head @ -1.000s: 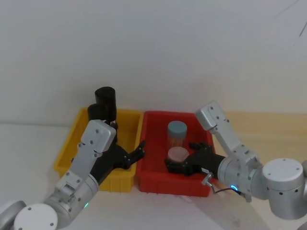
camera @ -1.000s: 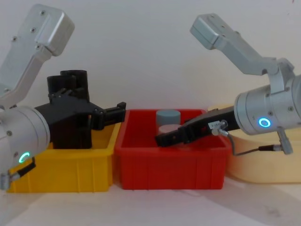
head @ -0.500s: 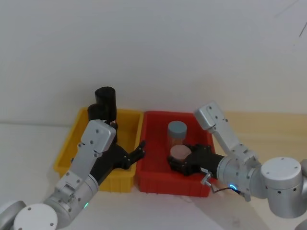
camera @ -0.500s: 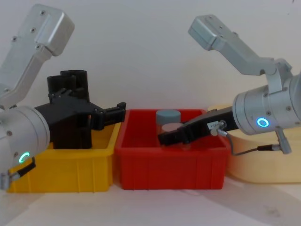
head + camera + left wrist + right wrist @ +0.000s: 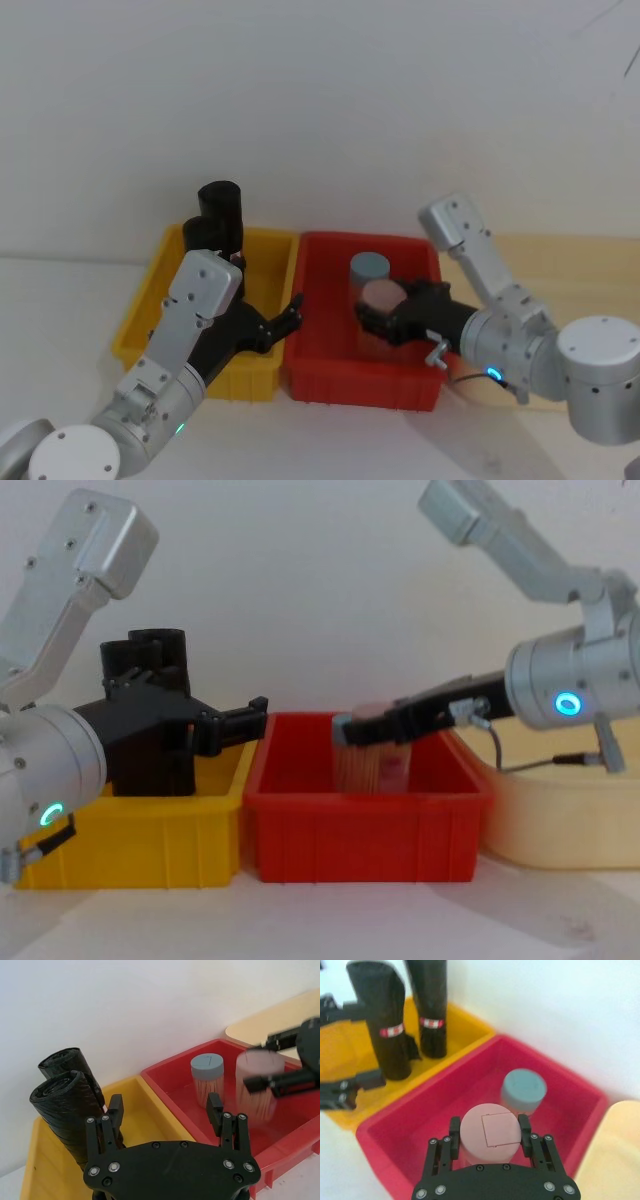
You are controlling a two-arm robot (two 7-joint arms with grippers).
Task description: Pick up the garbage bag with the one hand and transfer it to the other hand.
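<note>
My right gripper (image 5: 489,1127) has raised a pink-lidded jar (image 5: 380,296), gripped tight, in the red bin (image 5: 350,385) beside the yellow bin (image 5: 140,318), whose far corner holds the garbage bag (image 5: 219,208) untouched, my left gripper (image 5: 165,1106) gaping near it, so I reckon pickup and handover both remain.

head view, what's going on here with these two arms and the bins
The right gripper is shut on a pink-lidded jar and holds it raised over the red bin, beside the blue-lidded jar standing inside. The left gripper hangs open above the yellow bin, at its edge next to the red one. The garbage bag and a second black roll stand untouched in the yellow bin.
</note>
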